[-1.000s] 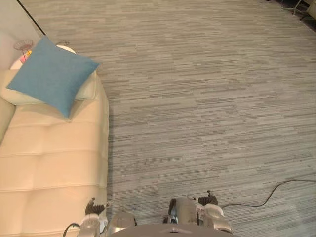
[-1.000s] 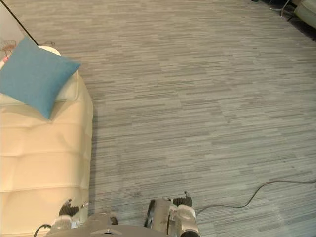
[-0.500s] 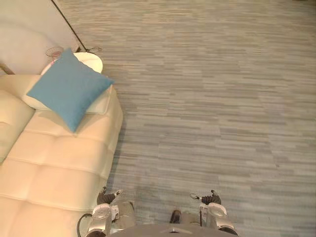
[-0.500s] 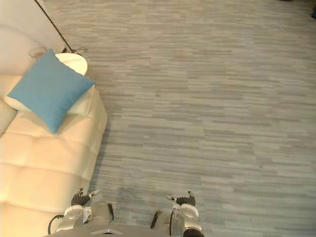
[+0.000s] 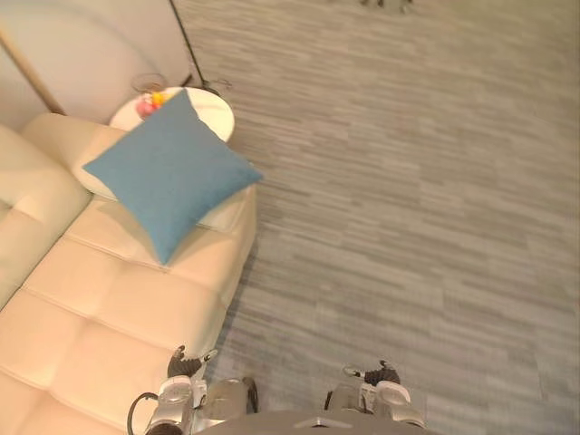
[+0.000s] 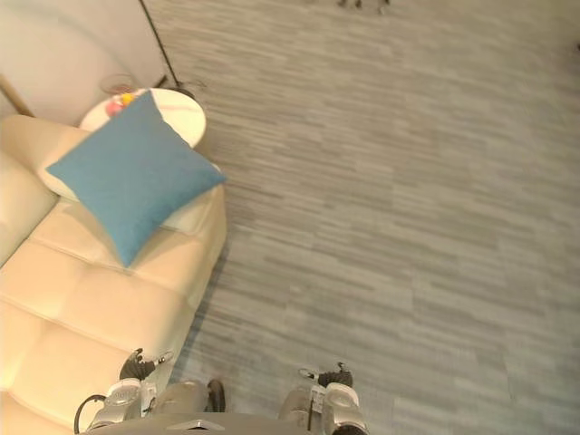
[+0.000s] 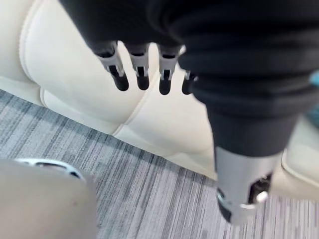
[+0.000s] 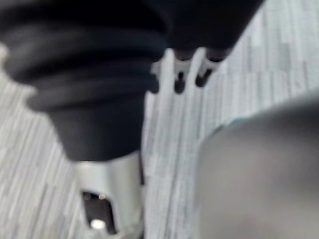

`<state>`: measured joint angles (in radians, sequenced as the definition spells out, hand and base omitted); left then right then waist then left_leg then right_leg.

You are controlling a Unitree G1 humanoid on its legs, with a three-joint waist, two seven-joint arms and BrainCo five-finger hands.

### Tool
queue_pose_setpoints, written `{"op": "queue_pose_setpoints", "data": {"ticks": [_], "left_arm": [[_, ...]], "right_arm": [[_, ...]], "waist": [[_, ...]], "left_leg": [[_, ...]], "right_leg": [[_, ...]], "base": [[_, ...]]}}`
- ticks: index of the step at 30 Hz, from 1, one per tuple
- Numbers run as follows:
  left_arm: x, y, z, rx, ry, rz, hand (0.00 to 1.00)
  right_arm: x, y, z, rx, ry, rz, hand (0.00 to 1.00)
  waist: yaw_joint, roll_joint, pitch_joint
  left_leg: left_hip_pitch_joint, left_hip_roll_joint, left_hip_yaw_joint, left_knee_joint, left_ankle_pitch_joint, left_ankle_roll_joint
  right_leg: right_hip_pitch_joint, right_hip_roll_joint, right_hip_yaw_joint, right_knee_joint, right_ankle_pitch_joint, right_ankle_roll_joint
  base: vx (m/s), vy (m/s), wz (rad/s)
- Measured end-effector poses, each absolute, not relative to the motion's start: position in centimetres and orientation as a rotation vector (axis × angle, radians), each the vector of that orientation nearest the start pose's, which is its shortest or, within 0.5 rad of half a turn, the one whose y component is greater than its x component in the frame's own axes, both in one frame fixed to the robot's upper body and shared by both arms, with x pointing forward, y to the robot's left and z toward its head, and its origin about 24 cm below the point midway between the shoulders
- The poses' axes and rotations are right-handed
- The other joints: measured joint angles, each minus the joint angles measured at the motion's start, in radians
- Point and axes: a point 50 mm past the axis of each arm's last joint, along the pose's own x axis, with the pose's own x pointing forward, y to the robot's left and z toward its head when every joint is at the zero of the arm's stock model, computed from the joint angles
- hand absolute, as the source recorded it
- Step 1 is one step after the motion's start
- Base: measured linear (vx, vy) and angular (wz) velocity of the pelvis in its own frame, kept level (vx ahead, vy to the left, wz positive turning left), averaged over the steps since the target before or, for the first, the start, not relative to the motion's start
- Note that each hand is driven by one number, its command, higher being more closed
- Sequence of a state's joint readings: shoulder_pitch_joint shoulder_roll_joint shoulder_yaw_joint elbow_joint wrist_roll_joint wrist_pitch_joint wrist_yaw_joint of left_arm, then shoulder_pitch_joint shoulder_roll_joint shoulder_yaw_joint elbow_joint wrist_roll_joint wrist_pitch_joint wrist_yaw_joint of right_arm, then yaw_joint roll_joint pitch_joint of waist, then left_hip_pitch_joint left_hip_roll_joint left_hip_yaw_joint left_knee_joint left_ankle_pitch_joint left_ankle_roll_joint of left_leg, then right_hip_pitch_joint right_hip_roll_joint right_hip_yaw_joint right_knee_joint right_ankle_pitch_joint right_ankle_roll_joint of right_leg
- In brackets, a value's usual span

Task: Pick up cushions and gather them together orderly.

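Note:
A blue square cushion point(image 5: 170, 172) stands on one corner at the far end of a cream sofa point(image 5: 118, 308), leaning against the sofa's armrest. My left hand point(image 7: 140, 69) hangs beside the sofa's front edge, well short of the cushion, fingers straight and holding nothing. My right hand point(image 8: 180, 74) hangs over the grey carpet, fingers relaxed and likewise holding nothing.
A small round white side table point(image 5: 216, 111) stands past the sofa's end, with a wire basket and something colourful point(image 5: 148, 101) on it. A thin dark pole point(image 5: 186, 41) rises behind it by the wall. Grey striped carpet point(image 5: 408, 227) stretches to the right.
The whole picture has shifted: the camera has turned toward the sofa, so the cushion and side table now sit nearer the middle. Both hands still hang down.

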<state>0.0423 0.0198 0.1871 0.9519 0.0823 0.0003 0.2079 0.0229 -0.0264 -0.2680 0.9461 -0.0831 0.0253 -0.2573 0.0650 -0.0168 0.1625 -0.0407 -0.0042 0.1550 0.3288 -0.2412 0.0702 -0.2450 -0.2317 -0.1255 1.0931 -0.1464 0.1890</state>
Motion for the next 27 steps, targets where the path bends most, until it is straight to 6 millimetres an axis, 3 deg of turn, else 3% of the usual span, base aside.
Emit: {"op": "queue_pose_setpoints", "data": {"ticks": [1,2,3,6,7,8,9,10,12,14,15,16,17,18,19,20,22,23,24,25,26,27], "left_arm": [[12.5,19.5,-14.8,0.105,0.995,0.347,0.00],[12.5,19.3,-14.9,0.098,0.997,0.348,0.00],[12.6,19.2,-14.8,0.095,0.994,0.346,0.00],[12.8,18.9,-14.8,0.079,0.993,0.350,0.00],[12.7,19.0,-14.9,0.074,0.995,0.358,0.00],[12.7,18.9,-14.9,0.070,0.995,0.360,0.00],[12.6,18.8,-14.9,0.049,1.002,0.376,0.00],[12.0,18.2,-15.2,0.012,1.023,0.393,0.00],[11.5,17.5,-15.4,-0.025,1.037,0.412,0.00],[11.4,17.6,-15.5,-0.048,1.039,0.435,0.00],[11.6,17.8,-15.3,-0.061,1.026,0.453,0.00],[11.9,18.1,-15.1,-0.060,1.004,0.461,0.00],[12.1,18.2,-15.0,-0.055,0.996,0.459,0.00],[12.5,18.1,-14.8,-0.044,0.983,0.445,0.00],[13.0,18.2,-14.5,-0.026,0.962,0.427,0.00],[13.0,18.2,-14.5,-0.024,0.960,0.424,0.00],[13.0,18.2,-14.5,-0.009,0.961,0.407,0.00],[13.1,18.0,-14.6,0.006,0.963,0.389,0.00],[13.0,17.9,-14.6,0.009,0.965,0.381,0.00],[13.5,18.5,-14.4,0.034,0.948,0.369,0.00],[13.6,19.1,-14.3,0.055,0.942,0.364,0.00],[13.6,19.4,-14.3,0.062,0.943,0.365,0.00]], "right_arm": [[12.9,-21.0,-14.4,-0.101,0.991,-0.462,0.00],[13.2,-20.9,-14.2,-0.093,0.973,-0.455,0.00],[13.3,-20.8,-14.2,-0.088,0.965,-0.454,0.00],[13.6,-20.3,-14.2,-0.065,0.959,-0.445,0.00],[13.4,-20.2,-14.3,-0.058,0.969,-0.440,0.00],[13.4,-20.2,-14.3,-0.057,0.971,-0.441,0.00],[13.3,-20.4,-14.3,-0.053,0.973,-0.448,0.00],[13.2,-21.0,-14.2,-0.059,0.973,-0.466,0.00],[13.3,-21.4,-14.2,-0.058,0.969,-0.481,0.00],[13.5,-21.7,-14.1,-0.067,0.965,-0.482,0.00],[13.3,-21.6,-14.1,-0.067,0.969,-0.478,0.00],[13.4,-21.2,-14.2,-0.079,0.970,-0.453,0.00],[13.5,-20.9,-14.2,-0.084,0.967,-0.440,0.00],[13.8,-20.6,-14.1,-0.088,0.962,-0.422,0.00],[13.8,-20.2,-14.2,-0.082,0.963,-0.414,0.00],[13.9,-20.1,-14.2,-0.079,0.962,-0.413,0.00],[13.5,-20.1,-14.3,-0.064,0.973,-0.425,0.00],[13.4,-20.3,-14.3,-0.056,0.971,-0.442,0.00],[13.4,-20.4,-14.3,-0.053,0.974,-0.449,0.00],[13.2,-19.7,-14.5,-0.027,0.987,-0.445,0.00],[13.3,-19.1,-14.6,-0.012,0.987,-0.435,0.00],[13.3,-19.0,-14.6,-0.010,0.988,-0.432,0.00]], "waist": [[0.000,-0.002,-0.001],[-0.003,-0.003,-0.001],[-0.005,-0.001,0.000],[-0.004,0.004,0.005],[-0.004,-0.001,0.004],[-0.005,-0.004,0.005],[-0.010,0.000,0.002],[-0.004,0.032,-0.013],[0.007,0.054,-0.021],[-0.005,0.071,-0.017],[0.001,0.075,-0.012],[0.021,0.073,-0.011],[0.025,0.071,-0.011],[0.022,0.064,-0.011],[0.023,0.057,-0.011],[0.025,0.055,-0.011],[0.023,0.054,-0.012],[0.024,0.061,-0.015],[0.024,0.067,-0.016],[0.028,0.015,-0.009],[0.033,-0.011,-0.013],[0.036,-0.018,-0.015]], "left_leg": [[0.020,-0.003,-0.016,-0.009,0.000,0.000],[0.055,-0.005,-0.065,-0.039,-0.008,0.000],[0.062,-0.004,-0.085,-0.042,-0.016,-0.003],[0.095,0.022,-0.181,-0.039,-0.062,-0.036],[0.103,0.027,-0.221,-0.038,-0.086,-0.059],[0.111,0.027,-0.239,-0.038,-0.097,-0.069],[0.127,0.036,-0.284,-0.041,-0.119,-0.088],[0.144,0.065,-0.314,-0.071,-0.116,-0.099],[0.131,0.093,-0.321,-0.026,-0.100,-0.116],[0.046,0.112,-0.315,0.211,-0.084,-0.146],[-0.067,0.147,-0.280,0.478,-0.023,-0.195],[-0.135,0.187,-0.213,0.632,-0.013,-0.181],[-0.162,0.203,-0.177,0.673,-0.012,-0.169],[-0.207,0.221,-0.115,0.700,-0.010,-0.158],[-0.255,0.233,-0.026,0.669,-0.021,-0.121],[-0.267,0.234,0.002,0.640,-0.026,-0.114],[-0.262,0.216,0.128,0.338,-0.014,-0.101],[-0.253,0.206,0.172,0.165,0.087,-0.079],[-0.249,0.199,0.185,0.124,0.132,-0.032],[-0.212,0.152,0.202,0.071,0.144,-0.028],[-0.192,0.124,0.200,0.036,0.147,-0.025],[-0.184,0.115,0.200,0.029,0.146,-0.023]], "right_leg": [[-0.018,0.008,-0.003,-0.006,-0.016,-0.017],[-0.070,0.029,-0.012,-0.066,-0.052,-0.060],[-0.085,0.034,-0.020,-0.111,-0.060,-0.065],[-0.100,0.108,0.029,-0.506,-0.050,-0.084],[-0.092,0.130,0.092,-0.677,-0.007,-0.078],[-0.087,0.133,0.116,-0.731,0.017,-0.075],[-0.067,0.139,0.112,-0.736,0.126,-0.080],[-0.076,0.158,0.079,-0.674,0.067,-0.104],[-0.079,0.162,0.030,-0.602,-0.012,-0.135],[-0.014,0.158,-0.035,-0.590,-0.056,-0.155],[0.051,0.162,-0.083,-0.595,-0.083,-0.183],[0.096,0.168,-0.113,-0.606,-0.097,-0.198],[0.118,0.170,-0.124,-0.622,-0.099,-0.200],[0.162,0.169,-0.144,-0.664,-0.099,-0.199],[0.219,0.163,-0.175,-0.728,-0.092,-0.189],[0.236,0.161,-0.186,-0.747,-0.090,-0.185],[0.287,0.144,-0.227,-0.784,-0.085,-0.178],[0.289,0.145,-0.236,-0.775,-0.091,-0.167],[0.290,0.147,-0.236,-0.768,-0.100,-0.151],[0.298,0.122,-0.205,-0.775,-0.099,-0.141],[0.304,0.109,-0.182,-0.794,-0.081,-0.137],[0.310,0.101,-0.174,-0.793,-0.074,-0.135]], "base": [[0.29,-0.067,0.94],[0.27,-0.090,0.80],[0.30,-0.182,1.01],[0.30,-0.271,0.88],[0.16,-0.182,0.76],[0.26,-0.290,0.99],[0.41,-0.389,0.94],[0.49,-0.452,0.86],[0.45,-0.353,0.78],[0.41,-0.276,0.99],[0.36,-0.220,0.68],[0.33,-0.191,0.53],[0.29,-0.135,0.33],[0.28,-0.088,0.57],[0.29,-0.064,0.60],[0.38,0.011,0.69],[0.40,0.090,0.67],[0.26,0.103,0.50],[0.28,0.111,0.51],[0.26,0.105,0.46],[0.24,0.099,0.38],[0.21,0.100,0.21]]}}
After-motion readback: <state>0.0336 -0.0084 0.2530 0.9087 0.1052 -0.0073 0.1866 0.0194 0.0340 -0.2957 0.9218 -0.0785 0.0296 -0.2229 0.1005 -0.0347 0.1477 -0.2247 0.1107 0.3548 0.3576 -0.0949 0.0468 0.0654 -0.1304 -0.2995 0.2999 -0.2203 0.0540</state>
